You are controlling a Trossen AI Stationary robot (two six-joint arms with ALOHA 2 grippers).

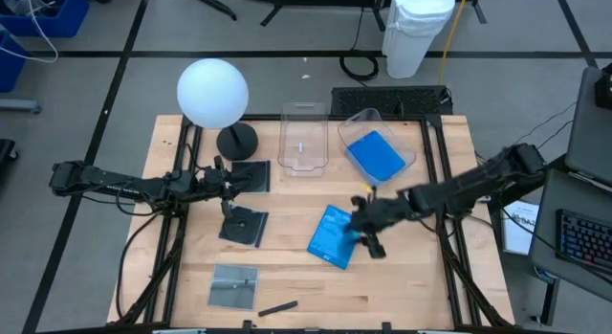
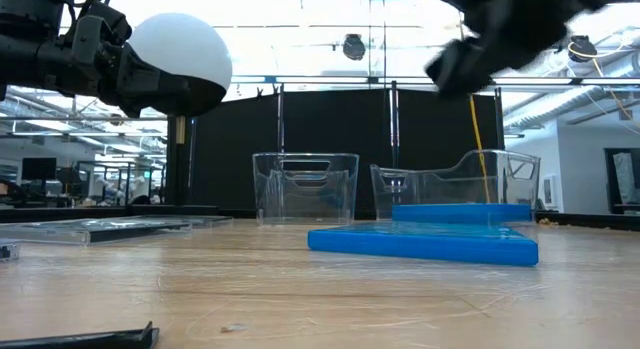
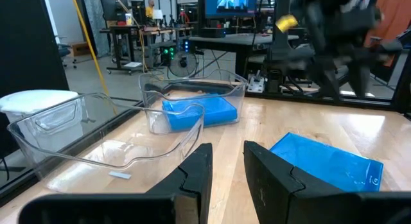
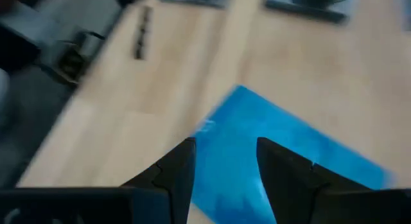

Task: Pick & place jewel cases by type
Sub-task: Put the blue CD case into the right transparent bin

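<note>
Where the wooden table (image 1: pixel 402 286) ends, dark taped flooring (image 1: pixel 96 28) surrounds it.

Wooden worktop (image 1: pixel 402 286), light butcher-block grain, stands on a grey floor (image 1: pixel 287 28) crossed by dark lines. White bin (image 1: pixel 417 28) beyond the far edge; blue crate (image 1: pixel 43 13) off the far left corner. Keyboard (image 1: pixel 583 240) on a side desk past the right edge. Black panel (image 2: pixel 330 149) behind the table in the low view; ceiling trusses and bright overhead light above. Desks with monitors (image 3: pixel 228 6) farther back.
</note>
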